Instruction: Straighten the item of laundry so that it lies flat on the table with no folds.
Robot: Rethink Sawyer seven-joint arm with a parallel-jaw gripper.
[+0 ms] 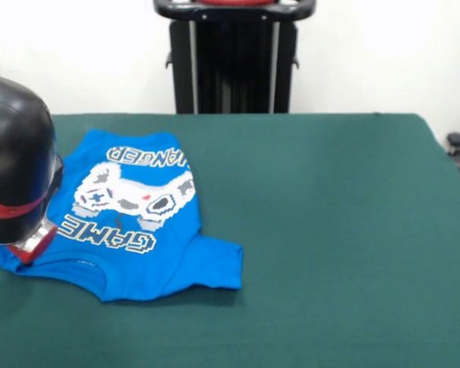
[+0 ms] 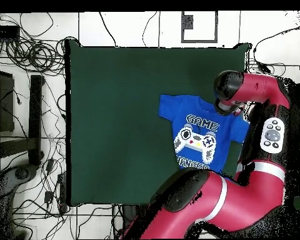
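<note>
The item of laundry (image 1: pixel 138 222), a bright blue T-shirt, lies print side up on the left part of the table (image 1: pixel 337 230). Its white controller print and "GAME CHANGER" lettering show. One side is folded, cutting the lettering short, and a sleeve sticks out toward the right. From overhead the shirt (image 2: pixel 201 134) sits near the table's (image 2: pixel 115 125) right edge. My gripper (image 1: pixel 31 242) is down at the shirt's left edge, mostly hidden under the black wrist (image 1: pixel 15 153). In the overhead view the wrist (image 2: pixel 229 87) covers the shirt's upper right shoulder.
The red arm (image 2: pixel 240 194) curls around the table's bottom right corner and up its right side. The black pedestal (image 1: pixel 234 65) stands behind the far edge. Cables (image 2: pixel 27 94) lie on the floor beside the table, and the green top reaches far past the shirt.
</note>
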